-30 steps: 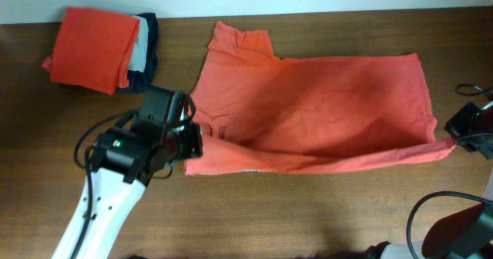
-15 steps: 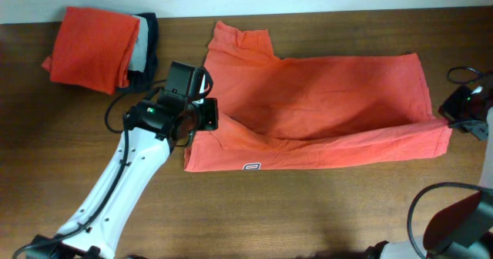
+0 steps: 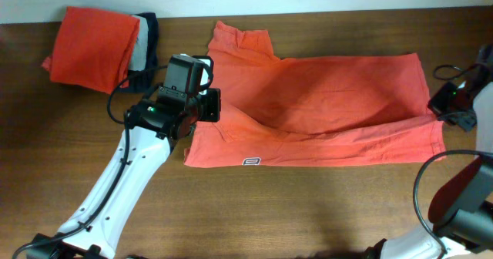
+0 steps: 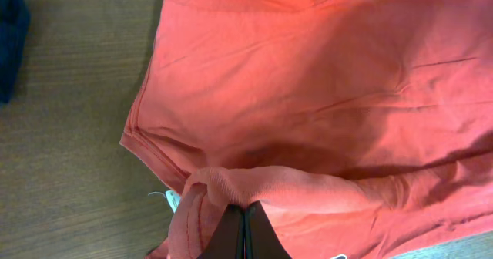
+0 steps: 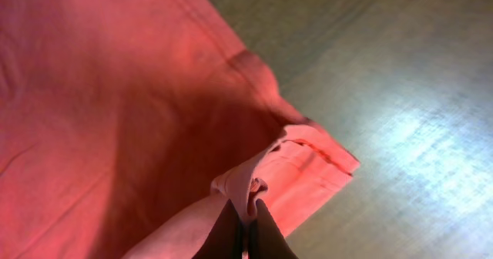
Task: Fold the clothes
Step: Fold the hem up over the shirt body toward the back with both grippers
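Left hand (image 3: 209, 106), right hand (image 3: 447, 114) farther up-table (left arm diagonal), left clenched on T-shirt (image 3: 331, 97) shoulder end, right on hem

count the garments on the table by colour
coral-red T-shirt, spread out: 1
orange folded garment: 1
grey garment, in the same pile: 1
navy garment, in the same pile: 1
total: 4
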